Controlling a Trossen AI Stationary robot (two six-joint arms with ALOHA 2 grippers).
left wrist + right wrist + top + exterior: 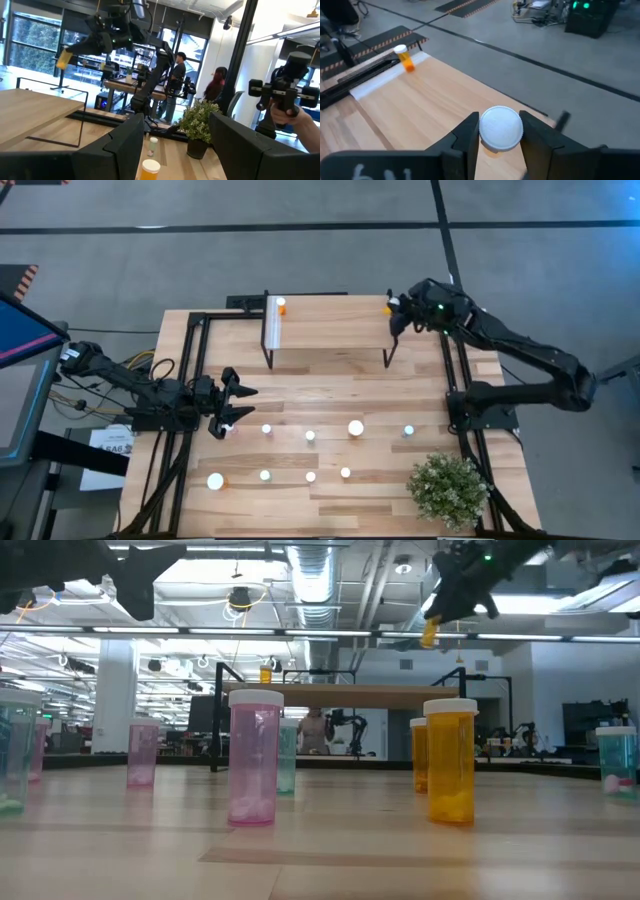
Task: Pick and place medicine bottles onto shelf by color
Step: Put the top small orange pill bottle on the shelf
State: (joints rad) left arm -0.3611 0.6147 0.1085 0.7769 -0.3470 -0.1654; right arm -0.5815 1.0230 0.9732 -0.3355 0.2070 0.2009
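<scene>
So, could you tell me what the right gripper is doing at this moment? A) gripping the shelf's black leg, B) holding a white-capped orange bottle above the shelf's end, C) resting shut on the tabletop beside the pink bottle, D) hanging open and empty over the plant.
B: the right gripper has its fingers closed on a white-capped orange bottle above the shelf, whose far end already holds another orange bottle.

Right claw reaches out, pinched around a small bottle; left claw waits high over the table, fingers spread.
</scene>
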